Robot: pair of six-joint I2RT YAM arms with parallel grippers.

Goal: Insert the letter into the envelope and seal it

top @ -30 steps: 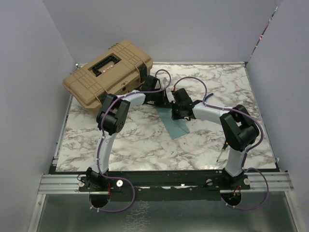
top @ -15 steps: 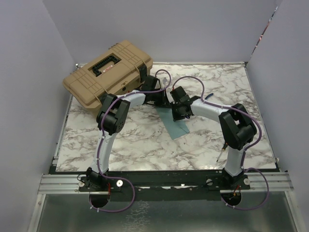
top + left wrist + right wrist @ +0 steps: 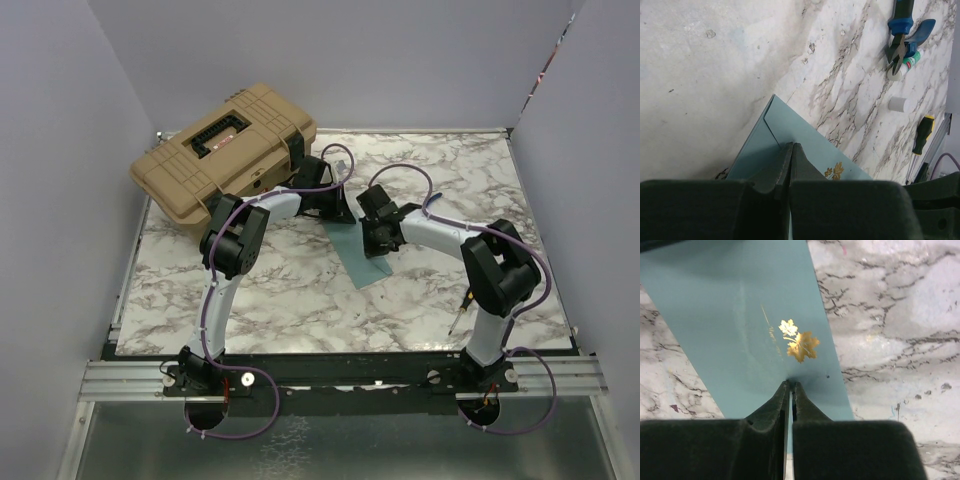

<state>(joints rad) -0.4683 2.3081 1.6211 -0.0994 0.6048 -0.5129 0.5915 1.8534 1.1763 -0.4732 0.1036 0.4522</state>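
Both closed, left gripper (image 3: 791, 146) and right gripper (image 3: 791, 385) touch the flat teal envelope (image 3: 740, 315) stamped with a gold leaf (image 3: 799, 342).

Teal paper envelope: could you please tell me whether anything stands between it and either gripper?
Nothing visible does. The left gripper and the right gripper each have their jaws closed directly on the flat teal paper envelope, and marble table shows around it in both wrist views, with a few tools off to the side in the left one.

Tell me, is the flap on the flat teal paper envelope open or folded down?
Folded down: the flat teal paper envelope lies flat, no raised flap in either wrist view. Sealed: cannot tell.
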